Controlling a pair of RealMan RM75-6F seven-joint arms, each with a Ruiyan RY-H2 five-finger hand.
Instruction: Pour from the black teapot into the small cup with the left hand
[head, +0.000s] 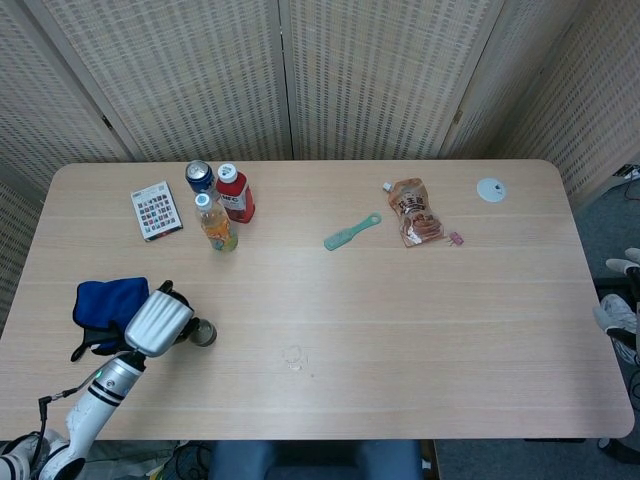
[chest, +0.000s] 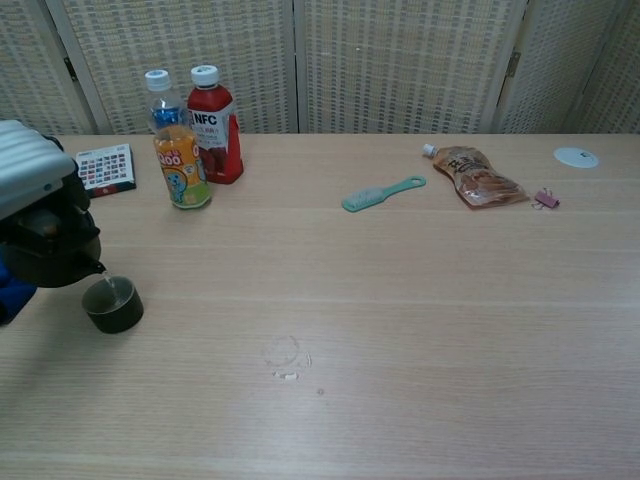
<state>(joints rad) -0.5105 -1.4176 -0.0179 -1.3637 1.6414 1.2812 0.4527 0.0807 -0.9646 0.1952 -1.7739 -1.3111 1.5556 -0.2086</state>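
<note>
Fingers are hidden under the left hand (chest: 30, 170), presumably clamped on the teapot (chest: 50, 255), tilted so its spout meets the cup (chest: 112, 305).

In the head view the left hand (head: 158, 322) covers nearly all of the black teapot (chest: 52, 252) beside the small cup (chest: 112, 304). The chest view's left edge cuts off both hand and teapot. Fingers on the teapot's handle cannot be made out.
</note>
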